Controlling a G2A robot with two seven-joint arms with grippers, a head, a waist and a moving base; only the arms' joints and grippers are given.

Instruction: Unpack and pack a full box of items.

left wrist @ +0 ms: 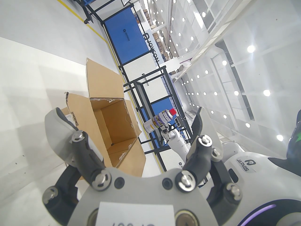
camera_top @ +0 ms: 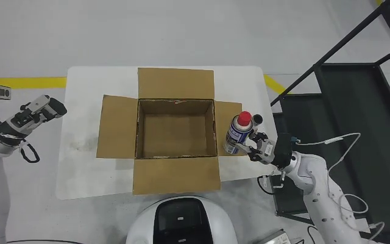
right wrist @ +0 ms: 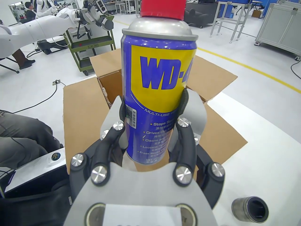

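Observation:
An open cardboard box (camera_top: 177,133) sits mid-table with all flaps folded out and nothing visible inside (left wrist: 110,128) (right wrist: 80,118). My right gripper (right wrist: 151,104) is shut on a blue and yellow spray can (right wrist: 160,90) with a red cap, held upright above the box's right flap (camera_top: 239,132). The can (left wrist: 160,119) also appears far off in the left wrist view. My left gripper (camera_top: 38,111) hangs off the table's left side, open with nothing between its fingers (left wrist: 128,128).
A small metal cylinder (right wrist: 249,207) lies on the white table (camera_top: 79,171) just right of the can. A black metal frame (camera_top: 329,79) stands to the right of the table.

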